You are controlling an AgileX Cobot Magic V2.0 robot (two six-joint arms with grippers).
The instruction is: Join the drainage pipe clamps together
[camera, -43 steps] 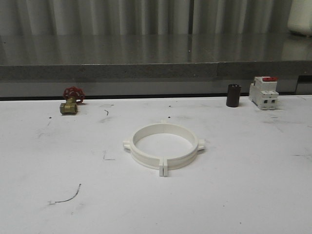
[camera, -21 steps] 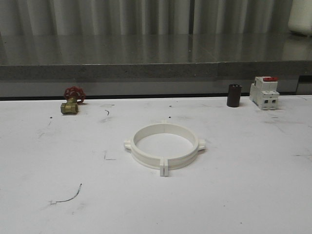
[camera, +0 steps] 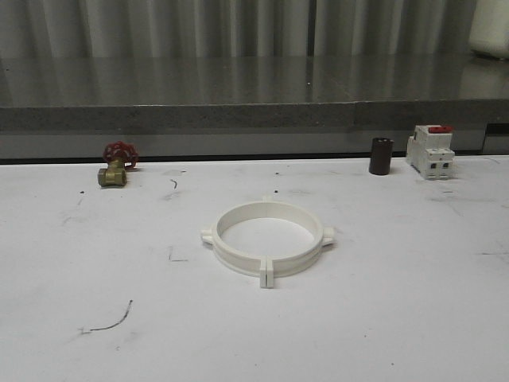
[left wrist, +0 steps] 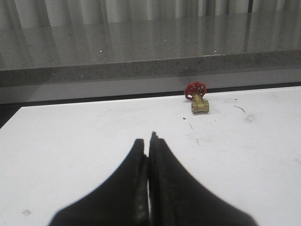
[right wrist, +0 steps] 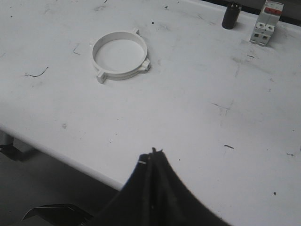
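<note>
The drainage pipe clamps [camera: 266, 238] lie joined as one ring mid-desk. The left gripper [left wrist: 149, 141] is pressed closed and empty, facing the valve [left wrist: 197, 97] at the far edge. The right gripper [right wrist: 153, 157], likewise closed, hangs over the near edge.

A pale object [camera: 489, 28] at the far right of the front view is cut off by the edge. The base of each black gripper, left [left wrist: 149, 141] and right [right wrist: 153, 153], runs off its picture, blurred. The breaker's [camera: 430, 151] markings are unreadable

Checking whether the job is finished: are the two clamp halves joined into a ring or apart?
Joined. The drainage pipe clamps form one closed ring lying flat on the table, end tabs meeting at front and back.
</note>
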